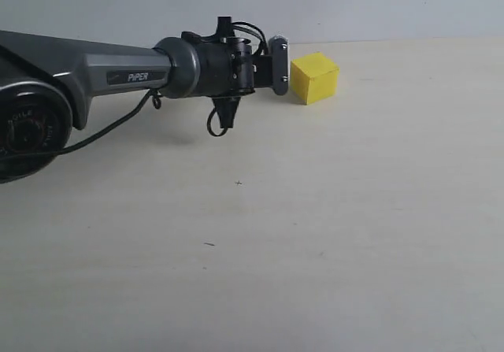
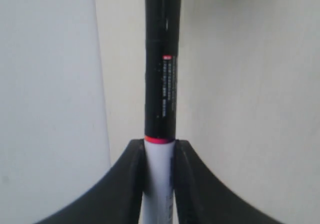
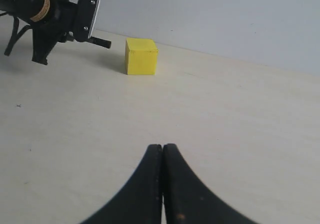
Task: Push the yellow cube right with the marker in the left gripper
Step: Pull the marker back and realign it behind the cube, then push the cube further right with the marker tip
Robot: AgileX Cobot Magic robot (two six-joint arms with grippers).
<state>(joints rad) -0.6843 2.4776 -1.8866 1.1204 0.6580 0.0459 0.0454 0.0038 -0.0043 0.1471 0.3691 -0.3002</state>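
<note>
The yellow cube (image 1: 315, 77) sits on the pale table near the back wall. My left gripper (image 1: 272, 67), on the grey "PiPER" arm, is just left of it, and I cannot tell whether they touch. In the left wrist view this gripper (image 2: 160, 145) is shut on the marker (image 2: 161, 83), holding the white barrel while the long black cap sticks out past the fingertips. The cube is out of that view. From the right wrist camera the marker's black end (image 3: 103, 42) points toward the cube (image 3: 141, 57) with a small gap. My right gripper (image 3: 162, 147) is shut and empty.
The pale table (image 1: 315, 234) stretches in front of and to the right of the cube. A grey wall (image 1: 378, 5) rises just behind the cube. Loose black cables (image 1: 220, 120) hang under the left wrist.
</note>
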